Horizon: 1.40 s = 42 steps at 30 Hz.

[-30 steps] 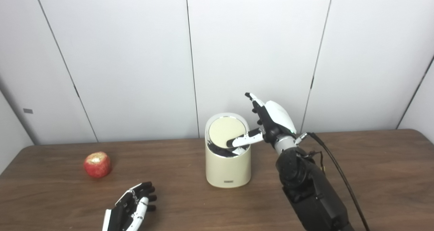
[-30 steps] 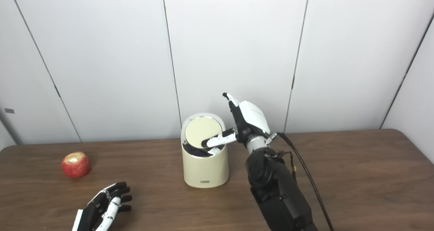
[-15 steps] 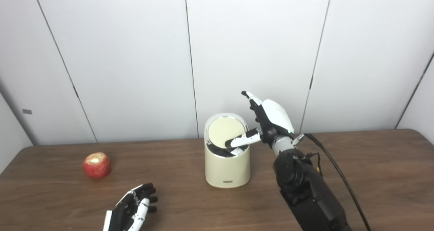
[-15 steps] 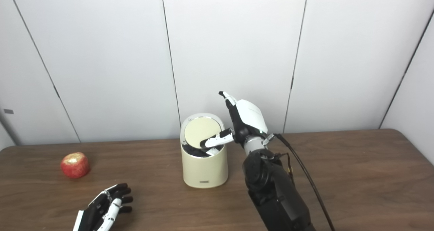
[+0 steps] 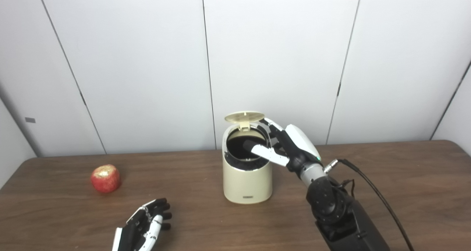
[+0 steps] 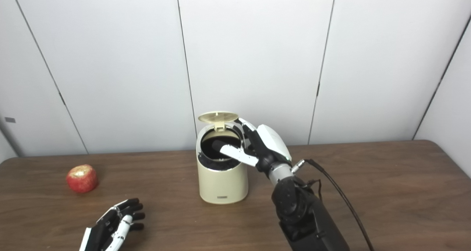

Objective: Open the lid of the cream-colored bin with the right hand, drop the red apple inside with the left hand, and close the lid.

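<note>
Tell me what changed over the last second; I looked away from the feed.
The lid of the cream-colored bin sprang up on its rear hinge, exposing the dark inside. The right robot hand shifted beside the rim, thumb now over the opening, holding nothing. Unchanged: the red apple on the table, and the left robot hand resting open near the front edge.

Nothing readable here, honestly. The only candidate is a tiny grey label (image 5: 247, 197) low on the front of the cream bin (image 5: 247, 181), and it's way too small and blurry to make out any letters or a brand. The wall panels, the table and the apple carry no writing that I can see, and no numbers or signs show up in either view.
</note>
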Each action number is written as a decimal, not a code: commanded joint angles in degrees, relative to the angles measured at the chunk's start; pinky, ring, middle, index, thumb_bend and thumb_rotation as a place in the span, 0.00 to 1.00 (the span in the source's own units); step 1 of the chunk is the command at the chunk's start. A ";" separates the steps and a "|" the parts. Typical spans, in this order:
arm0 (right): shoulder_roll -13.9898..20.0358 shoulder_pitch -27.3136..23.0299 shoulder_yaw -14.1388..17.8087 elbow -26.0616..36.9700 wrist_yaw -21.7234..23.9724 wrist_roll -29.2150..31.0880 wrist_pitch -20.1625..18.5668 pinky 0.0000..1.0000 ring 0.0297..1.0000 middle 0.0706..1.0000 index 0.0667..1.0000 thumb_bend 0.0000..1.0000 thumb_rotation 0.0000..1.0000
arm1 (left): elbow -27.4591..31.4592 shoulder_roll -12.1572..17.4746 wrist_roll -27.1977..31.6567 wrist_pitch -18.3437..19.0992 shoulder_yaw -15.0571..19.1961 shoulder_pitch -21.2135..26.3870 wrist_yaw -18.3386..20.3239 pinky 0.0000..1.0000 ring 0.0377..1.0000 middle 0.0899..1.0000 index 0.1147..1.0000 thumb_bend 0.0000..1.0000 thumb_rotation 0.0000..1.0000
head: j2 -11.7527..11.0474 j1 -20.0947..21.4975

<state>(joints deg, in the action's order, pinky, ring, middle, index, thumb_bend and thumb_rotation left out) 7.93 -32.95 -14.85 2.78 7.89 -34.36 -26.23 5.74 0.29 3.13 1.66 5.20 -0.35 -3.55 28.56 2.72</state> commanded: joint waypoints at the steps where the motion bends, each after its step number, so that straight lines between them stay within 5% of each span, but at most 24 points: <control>1: -0.51 -1.91 1.06 3.14 -1.40 0.55 1.76 0.70 0.85 0.93 0.93 0.97 1.00 | 0.83 0.12 -0.45 -0.76 -0.10 0.75 0.02 0.58 0.64 0.68 0.66 0.26 0.36 | 0.06 -0.02; 11: -1.90 3.37 3.77 8.81 -6.33 1.75 5.70 0.71 0.84 0.90 0.91 0.96 0.96 | 0.73 0.31 -0.02 -0.75 -0.04 0.74 0.40 0.59 0.65 0.68 0.66 0.27 0.38 | -0.12 -0.06; 14: -2.91 6.63 5.40 10.37 -10.00 1.38 7.53 0.71 0.84 0.90 0.90 0.82 0.84 | 0.32 0.56 -0.04 -0.77 0.04 0.93 0.46 0.59 0.65 0.68 0.66 0.26 0.37 | -0.31 0.04; 18: -3.18 11.45 7.62 11.34 -13.94 1.38 10.42 0.78 0.88 0.95 0.95 0.46 0.78 | -0.13 0.69 0.25 -0.88 0.31 1.10 0.56 0.60 0.66 0.68 0.66 0.27 0.36 | -0.54 0.14; 22: -3.55 16.26 9.84 11.18 -17.42 3.28 15.10 0.83 0.92 0.97 0.96 0.30 0.74 | -0.84 0.97 0.56 -1.90 0.74 1.17 0.89 0.59 0.65 0.68 0.66 0.27 0.36 | -0.63 0.25; 24: -3.73 19.07 11.10 10.56 -19.77 4.90 19.11 0.81 0.89 0.92 0.91 0.25 0.62 | -0.93 1.12 0.40 -2.25 1.03 1.11 0.95 0.59 0.65 0.68 0.66 0.27 0.35 | -0.74 0.12; 27: -3.87 23.05 12.53 9.31 -23.46 6.36 25.58 0.70 0.79 0.82 0.84 0.21 0.34 | -0.80 1.21 0.18 -2.64 1.65 1.01 0.58 0.59 0.65 0.68 0.66 0.27 0.34 | -0.72 -0.18; 31: -3.20 29.37 14.70 6.76 -26.53 10.88 36.23 0.64 0.73 0.74 0.76 0.24 0.17 | 0.53 1.47 1.20 -3.43 2.80 0.78 0.87 0.62 0.67 0.69 0.67 0.30 0.33 | -0.76 -0.31; 34: -3.09 32.55 15.91 5.00 -26.59 14.69 42.49 0.56 0.67 0.71 0.73 0.24 0.16 | 3.05 2.97 -0.55 -3.56 2.38 0.17 1.81 0.62 0.68 0.71 0.68 0.43 0.34 | -0.45 -0.11; 37: -3.15 33.82 16.56 3.77 -26.94 15.37 45.72 0.60 0.69 0.72 0.72 0.26 0.12 | 6.49 3.50 -8.62 -5.30 1.69 -0.55 -1.17 0.57 0.64 0.67 0.67 0.58 0.26 | -0.46 -0.07; 42: -3.18 34.05 17.27 2.02 -26.99 14.01 48.65 0.63 0.71 0.72 0.72 0.26 0.24 | 9.48 3.79 -14.56 -9.14 2.27 -1.18 -4.21 0.53 0.61 0.63 0.66 0.68 0.23 | -1.29 0.13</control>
<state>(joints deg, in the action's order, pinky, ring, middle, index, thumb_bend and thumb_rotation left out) 4.70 1.37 2.20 5.77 -18.37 -19.32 19.64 13.00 3.65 -10.14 -4.95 7.12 -2.21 -6.47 27.25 2.81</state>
